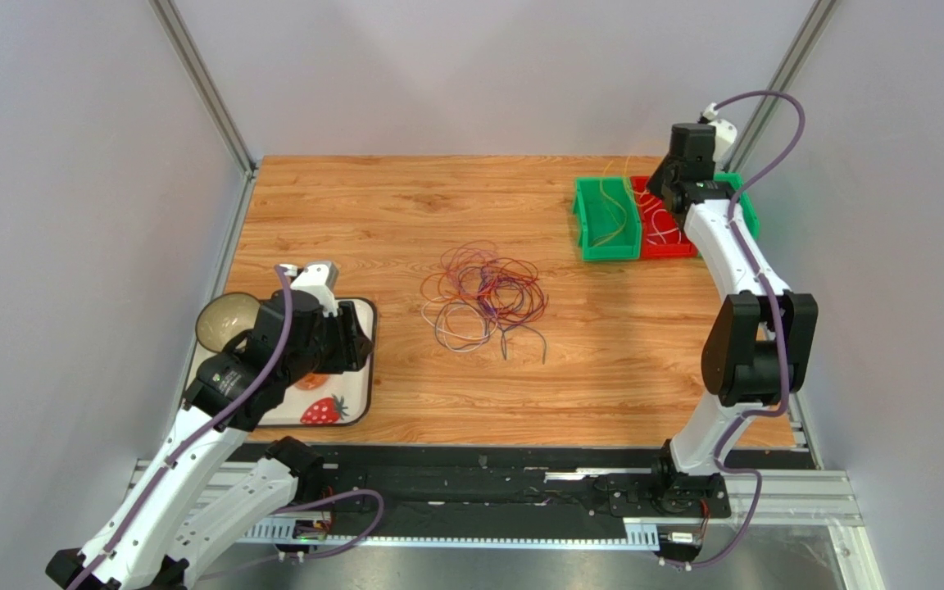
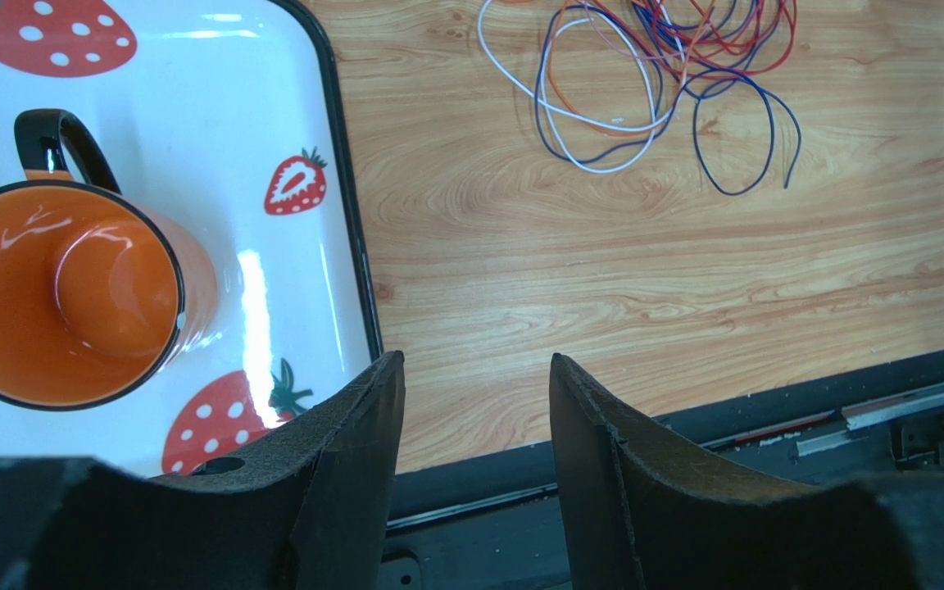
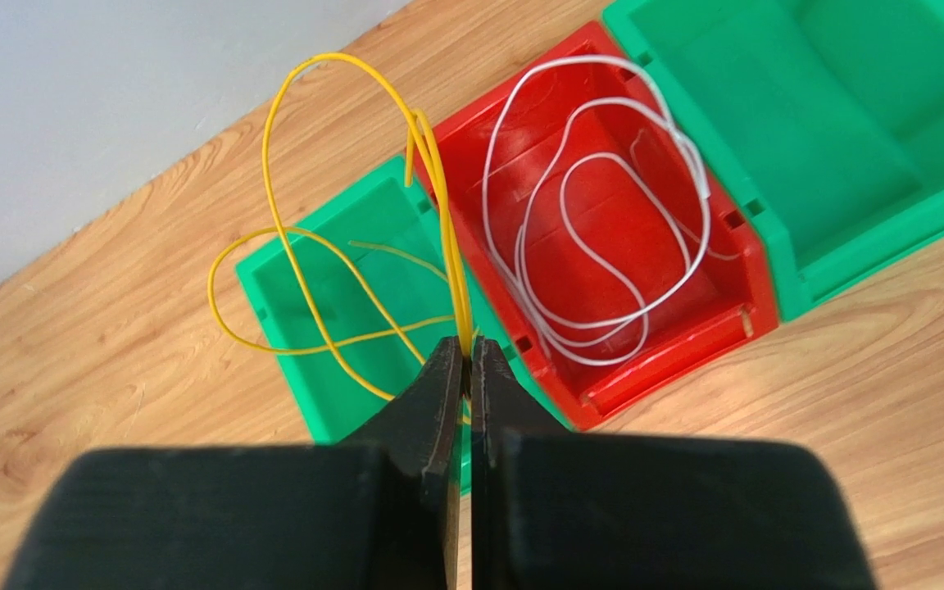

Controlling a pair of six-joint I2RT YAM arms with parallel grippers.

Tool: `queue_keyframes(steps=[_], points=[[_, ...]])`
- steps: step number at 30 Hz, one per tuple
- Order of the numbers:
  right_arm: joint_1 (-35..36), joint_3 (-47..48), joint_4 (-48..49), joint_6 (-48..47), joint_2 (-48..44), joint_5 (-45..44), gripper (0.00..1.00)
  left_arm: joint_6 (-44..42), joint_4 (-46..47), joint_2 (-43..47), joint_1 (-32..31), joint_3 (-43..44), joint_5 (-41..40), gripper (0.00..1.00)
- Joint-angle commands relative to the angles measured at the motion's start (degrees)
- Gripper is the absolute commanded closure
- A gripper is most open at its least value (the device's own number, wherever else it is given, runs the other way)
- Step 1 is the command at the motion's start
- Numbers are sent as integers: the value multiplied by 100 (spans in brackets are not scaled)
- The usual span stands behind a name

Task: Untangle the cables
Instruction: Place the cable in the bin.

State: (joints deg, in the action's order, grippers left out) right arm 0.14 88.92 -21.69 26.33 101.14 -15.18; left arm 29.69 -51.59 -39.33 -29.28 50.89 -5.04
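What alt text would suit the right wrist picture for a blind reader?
The right gripper, shut, pinches a yellow cable looping over a green bin. Beside it, a red bin holds a coiled white cable. A second green bin sits beyond.

You have the cables [image 1: 486, 295] lying as one loose tangle of red, purple and pale loops near the middle of the wooden table [image 1: 379, 209], apart from both arms. Your left arm [image 1: 212, 412] reaches over a strawberry-patterned tray [image 1: 363, 391] at the near left, with a dark round cup [image 1: 226, 322] at the tray's left edge. Your right arm [image 1: 736, 277] extends to the far right, its wrist above three bins side by side: a green bin [image 1: 603, 221], a red bin [image 1: 662, 234] and a second green bin [image 1: 749, 212]. A thin yellow cable [image 1: 614, 219] shows in the first green bin. Finger positions on either arm cannot be made out.
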Motion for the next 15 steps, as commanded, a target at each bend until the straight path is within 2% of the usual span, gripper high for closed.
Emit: queue_keyframes(steps=[1, 9, 15], points=[[310, 143, -203, 118, 151, -669, 100, -25, 97, 48, -17, -27, 29, 44], [452, 397, -485, 189, 529, -1030, 100, -43, 106, 75, -17, -27, 56, 44], [469, 678, -863, 399, 766, -2005, 100, -43, 114, 101, -17, -36, 64, 44]])
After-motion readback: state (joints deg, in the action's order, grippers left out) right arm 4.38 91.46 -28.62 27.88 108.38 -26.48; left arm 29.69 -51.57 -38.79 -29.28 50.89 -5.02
